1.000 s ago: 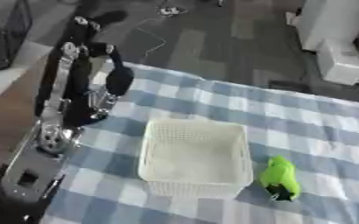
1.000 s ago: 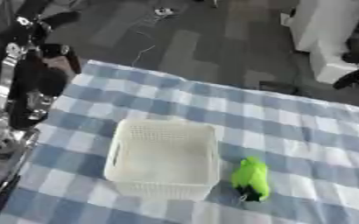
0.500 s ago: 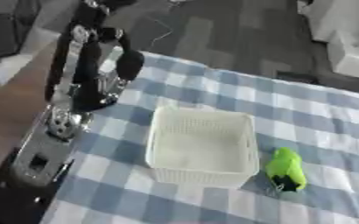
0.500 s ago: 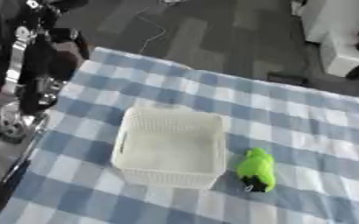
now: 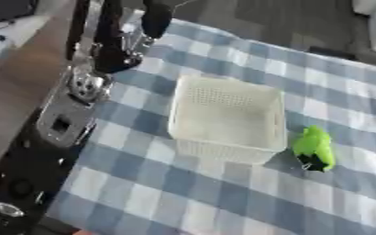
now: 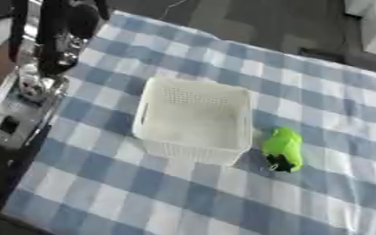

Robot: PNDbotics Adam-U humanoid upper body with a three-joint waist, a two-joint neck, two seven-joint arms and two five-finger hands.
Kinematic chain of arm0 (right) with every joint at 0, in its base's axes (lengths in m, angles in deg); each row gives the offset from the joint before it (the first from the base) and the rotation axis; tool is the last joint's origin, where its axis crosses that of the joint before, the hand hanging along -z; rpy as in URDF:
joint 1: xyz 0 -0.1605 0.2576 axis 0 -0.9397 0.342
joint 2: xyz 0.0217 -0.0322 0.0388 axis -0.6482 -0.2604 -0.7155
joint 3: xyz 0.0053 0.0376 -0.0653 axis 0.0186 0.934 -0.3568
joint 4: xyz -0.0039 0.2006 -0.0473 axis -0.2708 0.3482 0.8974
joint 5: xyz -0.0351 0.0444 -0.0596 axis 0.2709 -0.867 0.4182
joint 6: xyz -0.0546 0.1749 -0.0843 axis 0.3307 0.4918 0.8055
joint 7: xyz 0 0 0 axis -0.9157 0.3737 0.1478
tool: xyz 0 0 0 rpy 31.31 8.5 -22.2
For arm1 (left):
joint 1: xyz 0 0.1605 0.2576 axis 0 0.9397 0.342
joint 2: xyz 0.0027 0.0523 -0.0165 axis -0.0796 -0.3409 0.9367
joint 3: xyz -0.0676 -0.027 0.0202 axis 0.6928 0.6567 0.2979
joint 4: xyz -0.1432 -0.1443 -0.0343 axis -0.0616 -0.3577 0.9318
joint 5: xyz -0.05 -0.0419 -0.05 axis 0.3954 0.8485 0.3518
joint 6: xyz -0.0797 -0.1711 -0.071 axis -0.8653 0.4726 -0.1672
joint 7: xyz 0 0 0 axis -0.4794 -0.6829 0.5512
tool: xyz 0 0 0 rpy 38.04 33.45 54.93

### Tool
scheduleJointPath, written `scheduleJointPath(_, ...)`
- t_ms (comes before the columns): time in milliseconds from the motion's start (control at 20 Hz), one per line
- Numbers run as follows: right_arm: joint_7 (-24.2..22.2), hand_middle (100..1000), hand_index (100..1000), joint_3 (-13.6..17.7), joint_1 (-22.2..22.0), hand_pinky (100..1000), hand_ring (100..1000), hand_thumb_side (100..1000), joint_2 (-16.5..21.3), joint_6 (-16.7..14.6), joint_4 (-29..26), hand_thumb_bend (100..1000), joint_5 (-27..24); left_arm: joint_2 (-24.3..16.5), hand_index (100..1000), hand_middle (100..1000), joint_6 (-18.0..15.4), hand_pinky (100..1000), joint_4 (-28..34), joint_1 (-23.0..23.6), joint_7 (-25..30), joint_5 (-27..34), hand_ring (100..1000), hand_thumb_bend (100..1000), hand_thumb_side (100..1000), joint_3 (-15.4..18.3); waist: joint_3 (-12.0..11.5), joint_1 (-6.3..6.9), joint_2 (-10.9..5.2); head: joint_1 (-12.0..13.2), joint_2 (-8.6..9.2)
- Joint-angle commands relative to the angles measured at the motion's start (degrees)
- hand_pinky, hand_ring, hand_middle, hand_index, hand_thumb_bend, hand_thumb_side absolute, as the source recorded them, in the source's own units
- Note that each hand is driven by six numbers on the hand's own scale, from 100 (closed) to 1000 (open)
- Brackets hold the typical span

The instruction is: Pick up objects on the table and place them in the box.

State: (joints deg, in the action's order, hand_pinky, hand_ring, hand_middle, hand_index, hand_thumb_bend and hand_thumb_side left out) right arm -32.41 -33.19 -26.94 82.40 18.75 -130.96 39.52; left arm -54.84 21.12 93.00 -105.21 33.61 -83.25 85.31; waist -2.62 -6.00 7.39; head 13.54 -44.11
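On the blue-and-white checked tablecloth, nearest the camera's lower right, lies the small bright-green object with a dark lower end, just beside the right wall of the white perforated plastic basket and outside it. Its long axis runs roughly near-to-far, parallel to that basket wall. The basket looks empty. Farther back and well to the left, the robot's left hand hangs above the table's far left corner at the end of the black and silver arm; its fingers are too blurred to say whether they are curled or straight. The green object lies to this hand's right, beyond the basket, so the reach would have to cross over it. No right hand shows.
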Motion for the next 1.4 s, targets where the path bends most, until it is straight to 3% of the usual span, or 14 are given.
scheduleJointPath(50, -0.73, 797, 893, 0.41, 0.59, 577, 742, 769, 3.34, -2.00, 0.32, 100, 6.31, -1.27, 1000, 943, 0.16, 264, 0.97, -0.30, 0.02, 0.35, 844, 523, 753, 0.54, -0.06, 0.44, -0.66, -1.14, -0.01)
scheduleJointPath(200, -0.99, 800, 888, -0.33, 1.93, 588, 745, 781, 6.29, -4.11, 4.27, 100, 11.32, -1.22, 1000, 944, 0.13, 258, 0.97, -0.09, 0.12, 0.18, 844, 524, 753, 0.53, -0.04, 0.50, -0.70, -1.64, -0.01)
scheduleJointPath(350, -1.31, 805, 878, -1.46, 3.63, 625, 755, 839, 8.87, -6.26, 9.57, 164, 16.30, -0.84, 1000, 944, 0.20, 245, 0.97, 0.16, 0.33, 0.17, 844, 525, 753, 0.31, -0.06, 0.59, -0.59, -2.42, -0.01)
scheduleJointPath(550, -0.82, 813, 875, -3.01, 5.88, 643, 760, 866, 10.48, -9.44, 15.59, 244, 21.02, -0.56, 1000, 945, 0.25, 237, 0.97, 0.55, 0.53, -0.01, 844, 525, 753, 0.27, -0.14, 0.64, -0.43, -2.97, -0.01)
scheduleJointPath(750, -1.30, 816, 873, -4.47, 6.89, 656, 761, 867, 11.76, -12.43, 20.49, 267, 24.74, -0.49, 1000, 945, 0.19, 239, 0.97, 0.62, 0.61, -0.15, 844, 524, 753, 0.21, -0.20, 0.61, -0.40, -3.10, -0.01)
scheduleJointPath(950, -0.44, 873, 917, -5.32, 6.55, 685, 785, 848, 12.08, -15.39, 23.67, 287, 27.40, -0.49, 1000, 945, 0.16, 241, 0.97, 0.45, 0.63, -0.09, 844, 524, 753, 0.17, -0.43, 0.55, -0.43, -3.15, -0.01)
scheduleJointPath(1400, 3.65, 888, 939, -5.67, 4.58, 762, 839, 871, 13.34, -19.89, 28.46, 351, 31.33, -0.60, 1000, 945, 0.12, 241, 0.97, 0.38, 0.71, -0.01, 845, 522, 754, 0.14, -0.51, 0.46, -0.46, -3.19, -0.01)
